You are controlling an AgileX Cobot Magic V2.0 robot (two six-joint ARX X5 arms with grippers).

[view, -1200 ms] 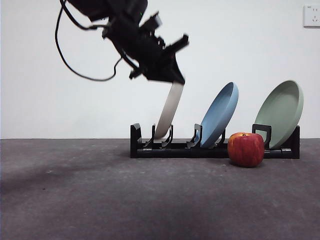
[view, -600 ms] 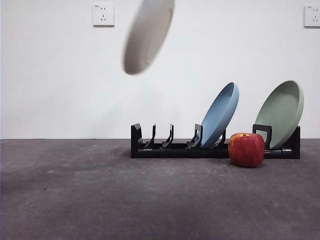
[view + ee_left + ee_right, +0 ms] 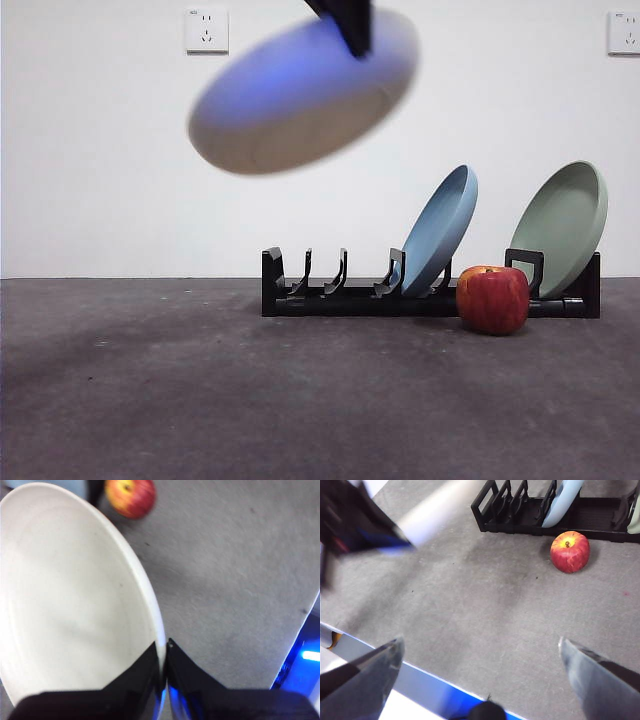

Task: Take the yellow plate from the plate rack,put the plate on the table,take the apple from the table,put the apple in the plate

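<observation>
My left gripper (image 3: 164,655) is shut on the rim of the yellow plate (image 3: 70,595), a pale cream round plate. In the front view the plate (image 3: 300,95) hangs blurred and tilted high above the table (image 3: 200,400), left of the plate rack (image 3: 330,295), with the gripper's black tip (image 3: 345,20) at its top. The red apple (image 3: 492,298) sits on the table in front of the rack; it also shows in the right wrist view (image 3: 569,551) and the left wrist view (image 3: 130,497). My right gripper (image 3: 480,655) is open and empty, well above the table.
A blue plate (image 3: 440,228) and a pale green plate (image 3: 565,225) lean in the rack's right slots. The rack's left slots stand bare. Two wall sockets (image 3: 206,29) are on the white back wall. The table's near edge shows in the right wrist view (image 3: 420,680).
The yellow plate was lifted out of the rack's left slot, rose to the top of the view, and has now swung flatter and lower to the left of the rack.
</observation>
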